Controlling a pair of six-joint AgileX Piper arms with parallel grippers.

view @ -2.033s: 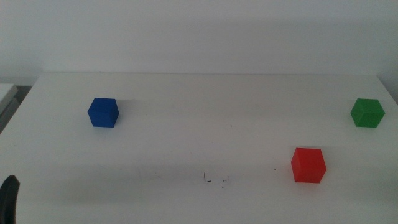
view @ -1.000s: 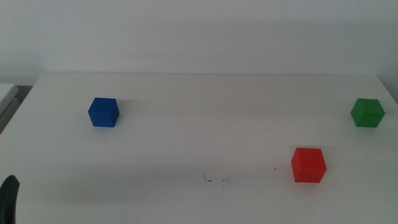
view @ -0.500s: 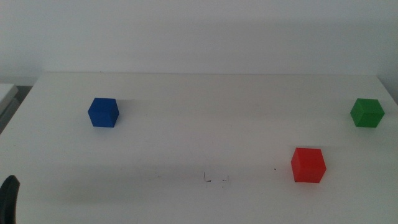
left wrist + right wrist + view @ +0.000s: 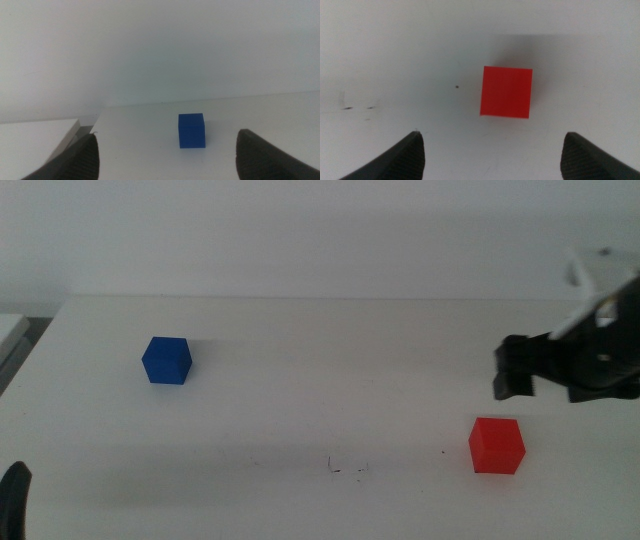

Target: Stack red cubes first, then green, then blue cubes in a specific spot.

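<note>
The red cube sits on the white table at the front right. My right gripper hovers above and just behind it, open and empty; in the right wrist view the red cube lies between the spread jaws, below them. The blue cube sits at the back left. My left gripper waits at the bottom left edge; its wrist view shows it open, with the blue cube ahead. The green cube is hidden behind the right arm. The scribble marks lie at the front middle.
The table's far edge meets a plain white wall. A grey-white ledge stands off the table's left side. The scribble marks also show in the right wrist view, to one side of the red cube.
The right arm has come in from the right and now hangs over the red cube, covering the green cube. The cubes and the left gripper have not moved.
</note>
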